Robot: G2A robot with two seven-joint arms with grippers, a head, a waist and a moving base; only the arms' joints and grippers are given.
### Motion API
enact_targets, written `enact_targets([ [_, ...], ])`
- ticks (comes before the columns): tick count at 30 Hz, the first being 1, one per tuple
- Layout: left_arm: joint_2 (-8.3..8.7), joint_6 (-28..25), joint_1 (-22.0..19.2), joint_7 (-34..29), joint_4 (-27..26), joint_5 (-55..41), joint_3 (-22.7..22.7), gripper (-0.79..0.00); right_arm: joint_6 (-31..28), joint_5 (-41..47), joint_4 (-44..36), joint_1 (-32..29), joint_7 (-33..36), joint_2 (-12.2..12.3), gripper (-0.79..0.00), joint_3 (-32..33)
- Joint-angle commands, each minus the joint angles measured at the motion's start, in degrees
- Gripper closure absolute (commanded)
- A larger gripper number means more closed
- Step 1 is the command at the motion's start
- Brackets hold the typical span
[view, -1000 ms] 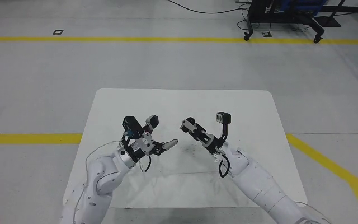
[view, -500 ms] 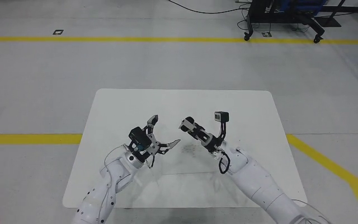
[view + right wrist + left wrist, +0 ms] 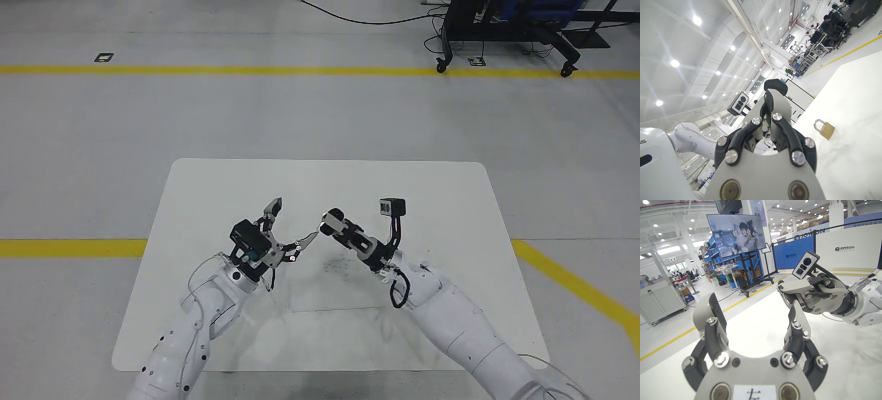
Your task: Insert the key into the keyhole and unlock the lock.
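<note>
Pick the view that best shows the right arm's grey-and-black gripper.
Left wrist view: the right gripper appears side-on, fingers together. The right wrist view sees it from behind, fingers edge-on; the top view, from above over the white table.

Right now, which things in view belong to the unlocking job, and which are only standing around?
Job: padlock lying on the table; small metal piece, likely the key, in the shut right gripper; open left gripper.
Not job: screen on a stand; black cart on the floor.
</note>
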Motion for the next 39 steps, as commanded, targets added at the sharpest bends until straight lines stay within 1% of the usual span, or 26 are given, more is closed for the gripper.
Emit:
enact_targets([
  [1,-0.02,0.14,-0.10,-0.15,0.06,0.01,0.08,-0.674,-0.16,0.25,0.14,-0.03,0.38,-0.08,0.000,0.19],
  [5,-0.06,0.81,-0.29,-0.60,0.10,0.13,0.13,-0.717,-0.30,0.76,0.17,-0.05,1.42,-0.24,0.000,0.38],
  [11,-0.29,2.58,-0.94,-1.03,0.34,0.24,0.70,-0.727,-0.35,1.49,0.12,-0.18,3.06,-0.43,0.000,0.65],
  [17,-0.62,5.36,-1.78,-1.16,1.08,-0.82,0.65,-0.757,-0.38,1.74,-0.18,-0.61,4.08,-0.45,0.000,1.46],
  [21,-0.73,5.91,-2.18,-1.11,1.58,-1.47,0.48,-0.773,-0.34,1.94,-0.43,-0.90,4.57,-0.49,0.000,1.91],
  [23,-0.77,5.60,-2.17,-1.15,1.75,-2.57,0.27,-0.773,-0.52,1.99,-0.52,-1.04,4.68,-0.53,0.000,2.12],
  [25,-0.86,3.24,-1.99,-2.52,1.96,-7.79,-0.41,-0.782,-1.13,1.94,-0.65,-1.15,4.50,-0.57,0.000,2.46],
  [26,-0.85,1.21,-1.88,-3.72,1.79,-11.95,-1.25,-0.785,-1.49,1.83,-0.64,-1.21,4.28,-0.59,0.000,2.69],
  [30,-0.34,-6.54,-0.68,-10.34,-0.26,-28.39,-6.48,-0.785,-2.99,1.23,-0.70,-1.56,3.37,-0.70,0.000,3.46],
  [33,0.26,-12.54,0.75,-18.42,-2.09,-44.77,-10.73,-0.785,-3.62,0.46,-0.65,-1.74,2.86,-0.83,0.000,3.77],
  [34,0.52,-14.49,1.21,-22.63,-2.61,-51.50,-11.79,-0.785,-3.62,0.14,-0.69,-1.69,2.82,-0.90,0.000,3.79],
  [36,1.19,-16.28,1.60,-33.79,-3.70,-66.26,-13.58,-0.785,-3.62,-0.54,-0.76,-1.57,2.69,-1.10,0.000,3.63],
  [37,1.64,-15.61,1.78,-42.08,-3.95,-74.45,-13.69,-0.785,-3.62,-0.77,-0.83,-1.50,2.67,-1.23,0.000,3.43],
  [39,2.65,-11.43,0.54,-58.15,-4.96,-89.90,-15.29,-0.785,-3.62,-1.09,-0.81,-1.32,2.67,-1.48,0.000,3.11],
])
